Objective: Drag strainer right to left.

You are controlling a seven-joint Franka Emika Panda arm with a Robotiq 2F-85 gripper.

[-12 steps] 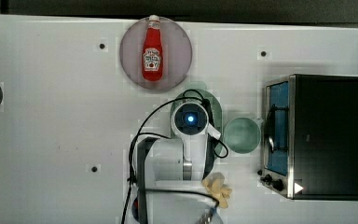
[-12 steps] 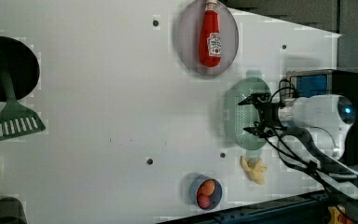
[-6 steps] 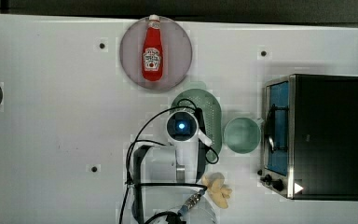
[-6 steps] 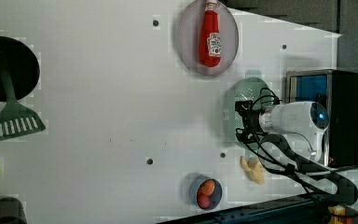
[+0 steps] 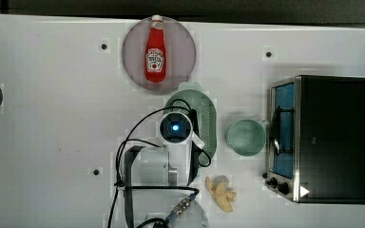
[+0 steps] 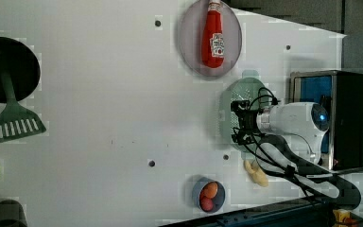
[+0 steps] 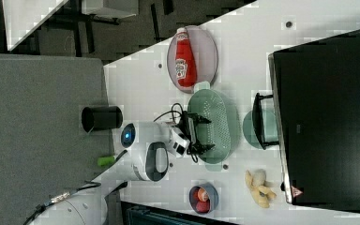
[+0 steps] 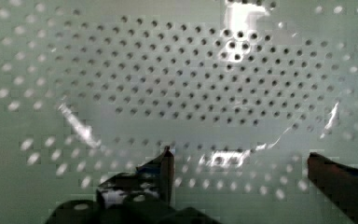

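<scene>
The end effector (image 8: 237, 161), fingers apart, hangs directly above the strainer (image 7: 220, 124), its long axis crossing the leftward drag.

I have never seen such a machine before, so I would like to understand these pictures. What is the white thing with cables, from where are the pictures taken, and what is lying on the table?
The white thing is a robot arm. At its end is a gripper, a two-fingered claw, here open and holding nothing. Three cameras look at the white table from above and from the sides. The fourth camera sits on the arm's wrist and looks down past the dark fingers into the strainer, a pale green oval full of small holes. The gripper is low over the strainer's inside.

Also on the table: a ketchup bottle lying on a round plate, a green cup, a black toaster oven, a small yellow soft toy, a small bowl of fruit and a green spatula.
</scene>
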